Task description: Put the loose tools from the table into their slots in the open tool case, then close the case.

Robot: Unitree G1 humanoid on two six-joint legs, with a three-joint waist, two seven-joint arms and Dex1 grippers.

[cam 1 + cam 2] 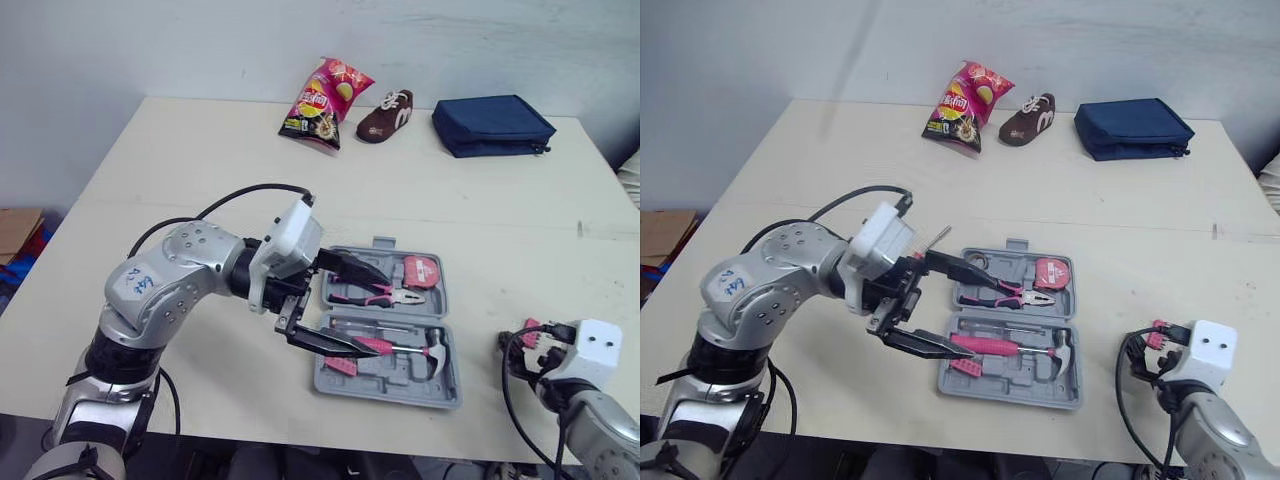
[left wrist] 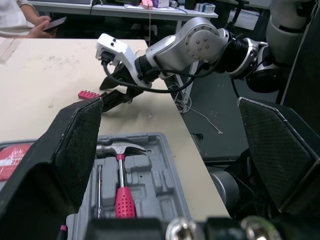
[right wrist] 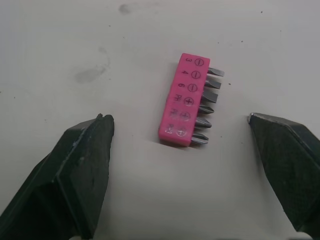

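The left arm [image 1: 190, 275] was bent at the elbow and reached over the case's left edge. The left tool [image 1: 382, 317] was spread wide and held nothing. The open grey case [image 1: 325, 385] lay on the tabletop [image 1: 200, 150], with pliers [image 1: 375, 292] and a tape measure [image 1: 420, 270] in its far half and a hammer [image 1: 400, 347] in its near half. Right of the case, the right tool [image 3: 178, 119] gaped wide and empty, aimed at a pink bit holder [image 3: 182, 100] lying loose.
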